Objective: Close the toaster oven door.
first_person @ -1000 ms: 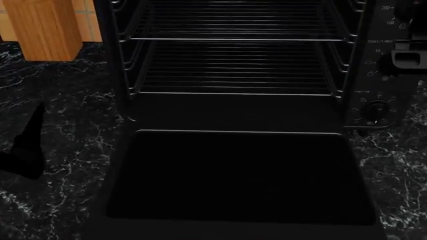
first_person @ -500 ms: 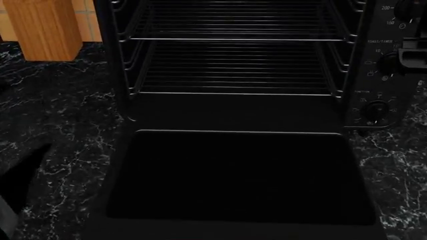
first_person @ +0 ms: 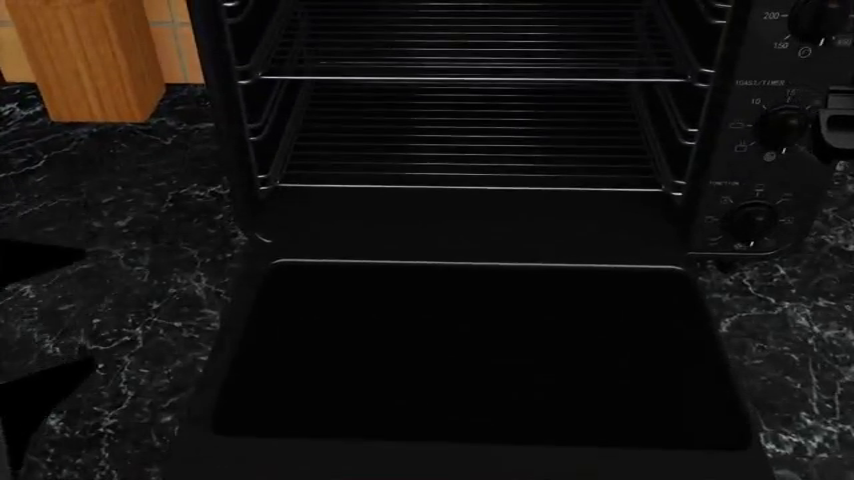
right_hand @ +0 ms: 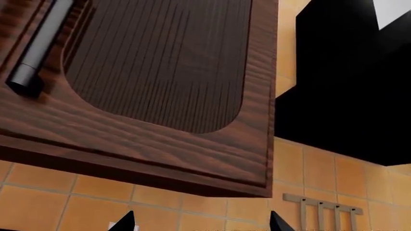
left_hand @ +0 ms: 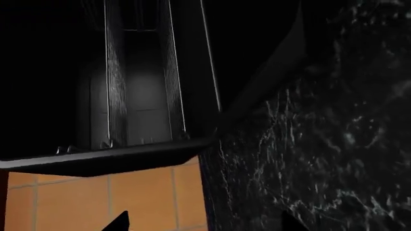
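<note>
The toaster oven [first_person: 474, 130] stands open, with silver wire racks [first_person: 474, 165] showing inside. Its door [first_person: 481, 350] lies flat toward me on the counter, dark glass up. The bar handle is out of view at the near edge. My left gripper [left_hand: 204, 224] is open and empty. Its dark fingers [first_person: 30, 410] sit low by the door's left edge, apart from it. The left wrist view looks into the oven [left_hand: 141, 96] past the door's edge [left_hand: 257, 82]. My right gripper [right_hand: 202, 222] is open and empty, and points at a wall.
The knob panel [first_person: 767, 130] is on the oven's right, with part of my right arm [first_person: 841, 112] beside it. A wooden block [first_person: 87, 55] stands back left on the black marble counter [first_person: 134, 250]. The right wrist view shows a wooden cabinet door [right_hand: 147, 96] and an orange tile wall [right_hand: 314, 173].
My left gripper has dropped lower toward the near left, and its fingers now show spread apart. My right gripper has slid right, nearly out of the head view. The door has not moved.
</note>
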Controlling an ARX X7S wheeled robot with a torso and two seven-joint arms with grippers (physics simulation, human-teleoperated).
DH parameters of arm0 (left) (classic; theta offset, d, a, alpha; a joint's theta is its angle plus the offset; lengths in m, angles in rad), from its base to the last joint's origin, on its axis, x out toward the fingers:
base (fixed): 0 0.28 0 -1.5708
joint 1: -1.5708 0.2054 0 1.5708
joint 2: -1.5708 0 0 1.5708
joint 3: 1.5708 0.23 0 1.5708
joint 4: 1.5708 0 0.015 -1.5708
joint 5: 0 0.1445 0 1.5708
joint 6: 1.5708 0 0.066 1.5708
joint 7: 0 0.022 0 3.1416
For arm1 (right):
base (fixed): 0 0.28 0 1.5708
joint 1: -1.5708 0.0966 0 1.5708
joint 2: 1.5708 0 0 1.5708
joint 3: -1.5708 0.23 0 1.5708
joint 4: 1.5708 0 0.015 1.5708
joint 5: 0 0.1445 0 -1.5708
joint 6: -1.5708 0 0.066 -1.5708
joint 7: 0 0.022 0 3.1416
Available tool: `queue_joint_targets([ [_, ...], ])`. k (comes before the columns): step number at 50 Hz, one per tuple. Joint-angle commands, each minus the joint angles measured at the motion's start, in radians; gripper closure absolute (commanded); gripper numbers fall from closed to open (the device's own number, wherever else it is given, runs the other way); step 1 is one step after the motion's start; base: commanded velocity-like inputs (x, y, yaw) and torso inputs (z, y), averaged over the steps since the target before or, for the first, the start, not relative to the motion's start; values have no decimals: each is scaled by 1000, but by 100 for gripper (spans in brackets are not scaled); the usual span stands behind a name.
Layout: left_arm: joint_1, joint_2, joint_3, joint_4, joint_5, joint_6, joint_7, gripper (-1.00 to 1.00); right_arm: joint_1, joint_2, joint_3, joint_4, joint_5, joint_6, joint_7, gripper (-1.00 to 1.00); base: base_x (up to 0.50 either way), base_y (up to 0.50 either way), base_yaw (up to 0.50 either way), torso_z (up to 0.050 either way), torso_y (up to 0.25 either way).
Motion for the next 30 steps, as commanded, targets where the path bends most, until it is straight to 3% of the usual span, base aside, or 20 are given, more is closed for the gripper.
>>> queue_joint_targets([
  [1, -75, 41, 54, -61, 84, 42, 32, -100, -15, 18, 35, -4, 52, -2, 29, -100, 0, 0, 0, 0, 0],
  [30, -192, 164, 164, -258, 158, 144, 48, -100, -67, 71, 91, 1, 162, -37, 108, -100, 0, 0, 0, 0, 0],
])
